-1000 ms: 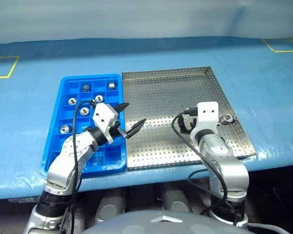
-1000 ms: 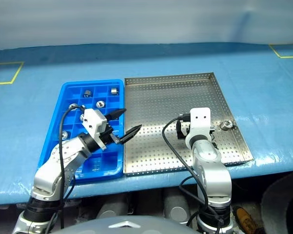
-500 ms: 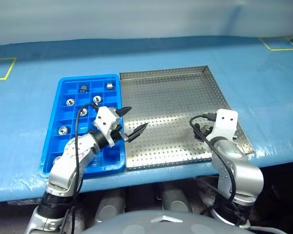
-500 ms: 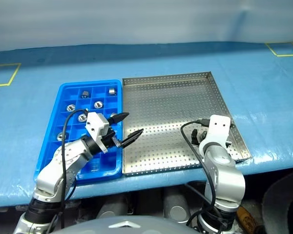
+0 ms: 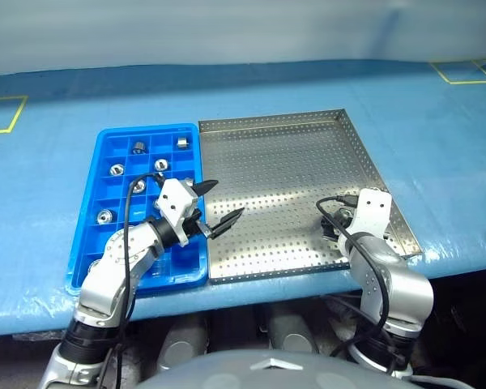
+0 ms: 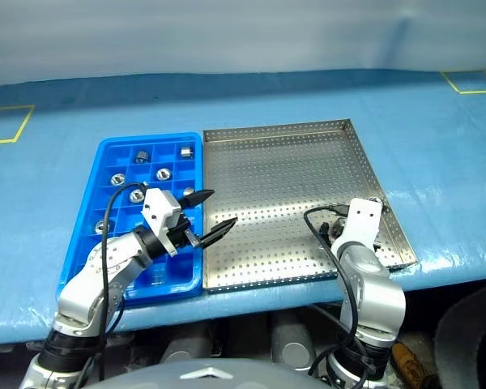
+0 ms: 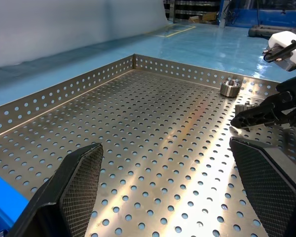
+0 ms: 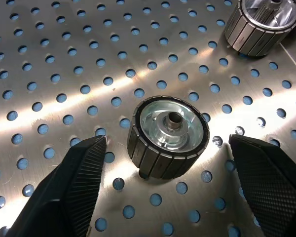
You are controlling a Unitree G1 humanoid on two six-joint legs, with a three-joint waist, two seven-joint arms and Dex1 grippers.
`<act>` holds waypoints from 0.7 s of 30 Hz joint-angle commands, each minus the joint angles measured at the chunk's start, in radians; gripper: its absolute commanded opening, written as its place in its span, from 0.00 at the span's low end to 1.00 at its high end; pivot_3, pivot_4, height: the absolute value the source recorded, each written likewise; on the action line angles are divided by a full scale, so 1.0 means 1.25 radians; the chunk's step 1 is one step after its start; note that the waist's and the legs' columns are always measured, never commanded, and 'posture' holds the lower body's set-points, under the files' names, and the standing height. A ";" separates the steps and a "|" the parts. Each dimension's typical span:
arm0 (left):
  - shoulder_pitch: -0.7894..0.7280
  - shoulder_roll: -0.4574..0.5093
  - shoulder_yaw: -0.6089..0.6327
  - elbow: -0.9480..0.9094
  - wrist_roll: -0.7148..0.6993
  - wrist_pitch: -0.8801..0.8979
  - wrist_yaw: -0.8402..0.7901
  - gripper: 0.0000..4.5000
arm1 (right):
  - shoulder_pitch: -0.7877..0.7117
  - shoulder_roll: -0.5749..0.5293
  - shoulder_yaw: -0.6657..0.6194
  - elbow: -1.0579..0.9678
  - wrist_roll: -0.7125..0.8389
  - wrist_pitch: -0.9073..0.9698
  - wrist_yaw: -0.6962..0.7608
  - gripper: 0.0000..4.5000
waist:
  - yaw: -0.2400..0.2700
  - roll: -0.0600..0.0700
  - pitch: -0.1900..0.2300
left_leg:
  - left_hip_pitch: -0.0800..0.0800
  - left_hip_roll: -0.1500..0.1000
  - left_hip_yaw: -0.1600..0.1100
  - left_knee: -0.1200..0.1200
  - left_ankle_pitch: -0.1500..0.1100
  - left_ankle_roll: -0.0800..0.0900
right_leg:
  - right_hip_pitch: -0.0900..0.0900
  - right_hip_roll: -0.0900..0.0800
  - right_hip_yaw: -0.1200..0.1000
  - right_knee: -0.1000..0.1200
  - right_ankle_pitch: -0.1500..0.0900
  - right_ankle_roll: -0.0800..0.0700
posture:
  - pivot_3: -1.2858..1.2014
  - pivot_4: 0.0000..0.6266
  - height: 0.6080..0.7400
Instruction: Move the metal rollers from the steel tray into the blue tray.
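The steel tray (image 5: 283,162) lies beside the blue tray (image 5: 83,258), which holds several metal rollers (image 5: 117,169) in its far compartments. In the right wrist view one roller (image 8: 168,136) stands on the perforated base between my right gripper's (image 8: 167,143) open fingers (image 8: 81,182), with a gap on each side. A second roller (image 8: 262,19) sits just beyond it by the rim. My right hand (image 5: 371,212) is at the steel tray's near right corner. My left gripper (image 5: 223,200) hangs open and empty over the seam between the trays, and in its wrist view a roller (image 7: 230,88) lies near the right gripper.
Both trays rest on a blue covered table whose front edge (image 5: 251,296) runs just below them. Yellow tape squares mark the far left (image 5: 4,113) and far right (image 5: 470,73). A black cable (image 5: 328,212) loops off my right wrist.
My right hand has moved right and down to the steel tray's near right corner, covering the rollers there in the head views. The left gripper has stayed put, still open.
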 commanded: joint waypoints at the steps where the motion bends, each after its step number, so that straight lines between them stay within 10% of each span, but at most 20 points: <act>1: 0.004 0.000 0.003 -0.001 0.005 -0.013 -0.003 1.00 | -0.006 -0.005 0.009 -0.010 0.006 -0.027 -0.001 0.65 | 0.000 0.000 0.000 | 0.000 0.000 0.000 0.000 0.000 0.000 | 0.000 0.000 0.000 0.000 0.000 0.000 | 0.48 0.24 1.00; 5: 0.010 -0.002 0.011 0.001 0.010 -0.025 0.003 1.00 | -0.011 -0.019 0.030 -0.008 0.004 -0.036 0.002 0.39 | 0.001 0.000 0.000 | 0.000 0.000 0.000 0.000 0.000 0.000 | 0.000 0.000 0.000 0.000 0.000 0.000 | 0.49 0.24 1.00; 21: 0.192 0.001 0.239 -0.131 -0.016 -0.072 0.086 1.00 | -0.251 -0.008 0.322 0.122 0.071 -0.136 0.098 0.39 | 0.043 0.001 0.001 | 0.000 0.000 -0.001 -0.002 0.000 0.000 | -0.001 -0.001 -0.001 0.000 0.000 0.000 | 0.58 0.24 1.00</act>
